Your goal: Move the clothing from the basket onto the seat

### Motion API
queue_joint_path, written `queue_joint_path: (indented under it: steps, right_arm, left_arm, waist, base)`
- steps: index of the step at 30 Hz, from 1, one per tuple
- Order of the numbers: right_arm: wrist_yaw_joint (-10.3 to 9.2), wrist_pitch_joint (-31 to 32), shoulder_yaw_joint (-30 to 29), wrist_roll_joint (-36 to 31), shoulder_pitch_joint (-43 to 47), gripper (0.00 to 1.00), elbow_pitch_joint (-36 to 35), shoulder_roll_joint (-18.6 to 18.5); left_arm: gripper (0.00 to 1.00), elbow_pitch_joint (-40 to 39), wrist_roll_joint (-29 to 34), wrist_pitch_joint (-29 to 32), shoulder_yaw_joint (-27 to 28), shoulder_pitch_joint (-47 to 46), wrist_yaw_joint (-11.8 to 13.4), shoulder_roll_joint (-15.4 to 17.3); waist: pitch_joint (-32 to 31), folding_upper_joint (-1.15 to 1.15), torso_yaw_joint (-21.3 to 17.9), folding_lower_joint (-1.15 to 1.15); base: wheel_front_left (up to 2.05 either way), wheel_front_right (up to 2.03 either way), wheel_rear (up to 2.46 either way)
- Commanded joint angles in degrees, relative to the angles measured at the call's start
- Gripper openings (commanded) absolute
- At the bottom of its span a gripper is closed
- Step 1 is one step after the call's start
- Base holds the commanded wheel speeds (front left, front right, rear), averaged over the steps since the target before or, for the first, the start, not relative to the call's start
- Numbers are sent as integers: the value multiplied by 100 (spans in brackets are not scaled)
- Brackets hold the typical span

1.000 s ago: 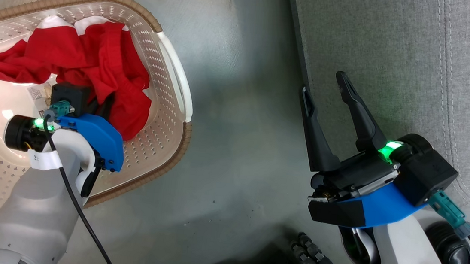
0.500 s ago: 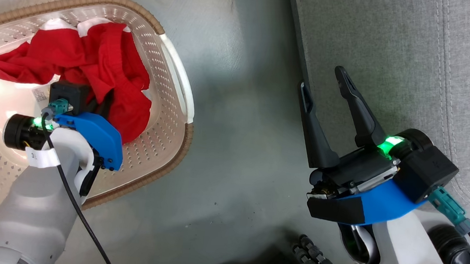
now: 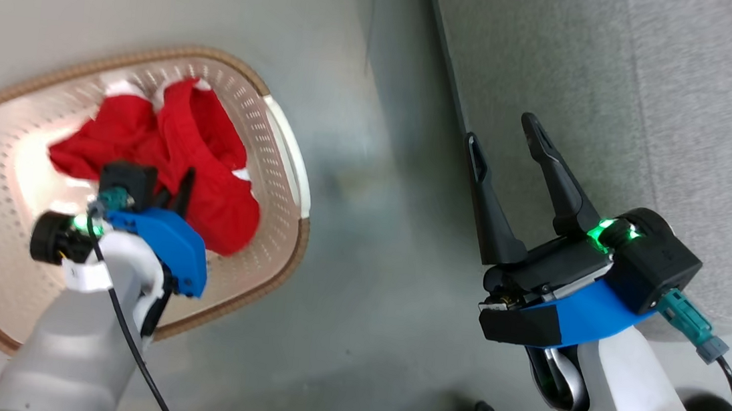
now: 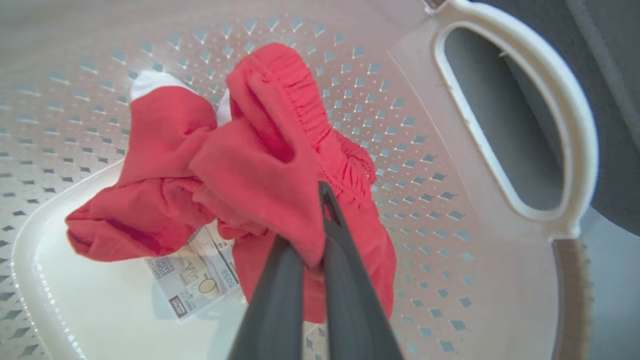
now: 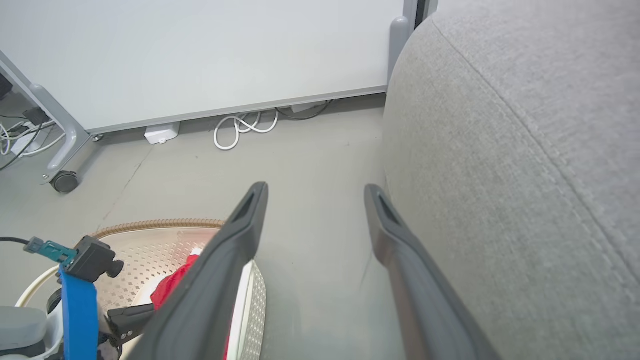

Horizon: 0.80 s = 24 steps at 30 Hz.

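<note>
Left gripper (image 4: 314, 230) is clenching a bunched fold of the clothing (image 4: 250, 170), probably soft and light, in the basket (image 4: 430, 150); right gripper (image 3: 501, 130) is gaping.

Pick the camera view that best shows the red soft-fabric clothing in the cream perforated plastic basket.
Left wrist view: the red soft-fabric clothing lies close and sharp, a fold pinched in the shut left gripper. Head view shows it blurred, partly behind that gripper. Right wrist view shows a red sliver.
</note>
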Motion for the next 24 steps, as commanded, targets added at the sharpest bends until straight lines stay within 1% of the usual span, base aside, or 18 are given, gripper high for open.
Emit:
queue_joint_path:
  steps: [1, 4, 5, 6, 7, 8, 9, 10, 11, 12, 15, 16, 17, 24]
  right_arm:
    - [1, -19, -15, -11, 49, 100, 26, 7]
    - [1, -19, -44, -75, 144, 100, 112, 5]
    - [1, -17, -77, -130, 223, 100, 181, 5]
    - [1, -12, -101, -162, 261, 100, 217, 4]
    - [1, -12, -101, -162, 261, 100, 217, 4]
    - [1, 25, -142, -200, 347, 100, 261, 4]
    - [1, 52, -154, -224, 393, 100, 276, 4]
    - [1, 93, -158, -230, 446, 100, 279, 3]
    - [1, 93, -158, -230, 446, 100, 279, 3]
    - [1, 166, -186, -276, 564, 100, 316, 3]
    - [1, 254, -226, -294, 735, 100, 343, 2]
    - [1, 280, -248, -288, 793, 100, 340, 2]
    - [1, 280, -248, -288, 793, 100, 340, 2]
    - [1, 495, -403, -248, 1308, 100, 327, 1]
  left_arm:
    - [0, -36, -34, -27, -19, 62, -6, -9]
    - [0, -175, -84, -28, -49, 328, -6, -68]
    - [0, -280, -96, -28, -68, 524, -6, -115]
    - [0, -333, -112, -28, -75, 628, -6, -150]
    - [0, -333, -112, -28, -75, 628, -6, -150]
    - [0, -462, -127, -29, -91, 814, -6, -218]
    - [0, -524, -125, -30, -94, 903, -6, -249]
    - [0, -583, -138, -30, -99, 1000, -6, -280]
    - [0, -583, -138, -30, -99, 1000, -6, -280]
    - [0, -702, -141, -30, -125, 1179, -6, -336]
    - [0, -874, -163, -30, -160, 1406, -6, -412]
    - [0, -925, -168, -29, -174, 1472, -6, -428]
    - [0, -925, -168, -29, -174, 1472, -6, -428]
    - [0, -1222, -240, -30, -307, 1833, -6, -538]
  waist:
    - [-325, 0, 125, 0]
    - [-753, 0, 243, 0]
    - [-1056, 0, 341, 0]
    - [-1212, 0, 398, 0]
    - [-1212, 0, 398, 0]
    - [-1506, 0, 512, 0]
    - [-1655, 0, 572, 0]
    - [-1784, 0, 624, 0]
    - [-1784, 0, 624, 0]
    - [-2109, 0, 749, 0]
    - [-2577, 0, 917, 0]
    - [-2719, 0, 969, 0]
    - [-2719, 0, 969, 0]
    - [-3703, 0, 1336, 0]
  base:
    - [0, 0, 0]
    - [0, 0, 0]
    - [0, 0, 0]
    - [0, 0, 0]
    - [0, 0, 0]
    - [0, 0, 0]
    - [0, 0, 0]
    - [0, 0, 0]
    - [0, 0, 0]
    - [0, 0, 0]
    - [0, 0, 0]
    - [0, 0, 0]
    - [0, 0, 0]
    - [0, 0, 0]
